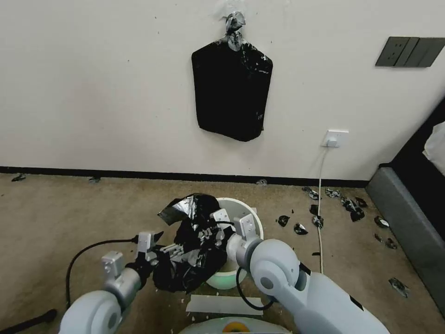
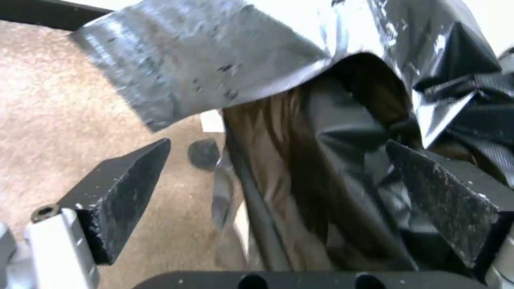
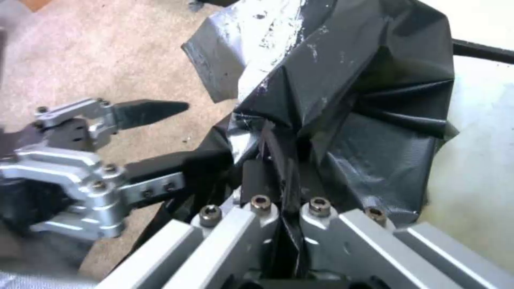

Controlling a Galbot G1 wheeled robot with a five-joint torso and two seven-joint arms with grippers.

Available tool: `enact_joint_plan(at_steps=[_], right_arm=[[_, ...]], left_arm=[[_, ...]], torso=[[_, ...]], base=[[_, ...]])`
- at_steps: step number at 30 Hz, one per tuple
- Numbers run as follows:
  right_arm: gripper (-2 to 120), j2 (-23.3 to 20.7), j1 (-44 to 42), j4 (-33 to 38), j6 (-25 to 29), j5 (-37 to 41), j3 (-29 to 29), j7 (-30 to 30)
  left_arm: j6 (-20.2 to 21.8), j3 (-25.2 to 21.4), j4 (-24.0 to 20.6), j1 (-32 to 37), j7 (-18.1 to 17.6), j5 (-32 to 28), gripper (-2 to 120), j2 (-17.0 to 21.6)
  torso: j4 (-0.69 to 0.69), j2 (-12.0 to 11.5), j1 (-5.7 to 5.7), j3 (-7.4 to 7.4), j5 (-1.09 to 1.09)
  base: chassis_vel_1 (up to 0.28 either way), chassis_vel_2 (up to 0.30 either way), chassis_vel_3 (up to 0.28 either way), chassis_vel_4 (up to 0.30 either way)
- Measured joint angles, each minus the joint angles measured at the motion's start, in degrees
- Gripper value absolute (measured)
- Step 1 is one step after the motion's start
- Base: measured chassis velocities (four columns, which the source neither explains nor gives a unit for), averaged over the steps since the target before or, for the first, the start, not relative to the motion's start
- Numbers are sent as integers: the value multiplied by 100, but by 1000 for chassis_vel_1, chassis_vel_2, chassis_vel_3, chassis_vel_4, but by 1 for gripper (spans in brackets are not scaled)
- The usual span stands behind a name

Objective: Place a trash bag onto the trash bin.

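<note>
- Right gripper (image 3: 278, 188): clenched on a gathered fold of the trash bag (image 1: 194, 246), at the left rim of the trash bin (image 1: 252, 218).
- Left gripper (image 2: 278, 180): jaws spread wide, bag film lying between them, ungrasped.
- Bag is seen bunched against the bin's left side, mouth not yet spread.
- Step judged: opening the bag over the bin.
- Next move calls for a left-side grip, then the film pulled apart.

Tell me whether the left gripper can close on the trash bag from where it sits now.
Probably yes. The left gripper is open with folds of the trash bag hanging between its fingers, nothing blocking. The right gripper is already shut on the bag beside the trash bin.
</note>
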Motion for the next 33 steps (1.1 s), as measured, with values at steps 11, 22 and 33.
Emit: enact_joint_plan(at_steps=[11,22,33], right_arm=[[0,31,-31,-9,1,-25,15,10],[0,58,-99,-18,2,-45,75,13],[0,3,-237,29,21,-175,164,-50]], left_arm=[[168,167,275,-276,42,1,87,65],[523,310,423,-499,142,43,75,109],[524,381,446,-533,83,234,34,6]], torso=[[0,0,0,0,0],[1,0,0,-1,3],[2,1,0,-1,3]], base=[[0,0,0,0],[0,0,0,0],[0,0,0,0]])
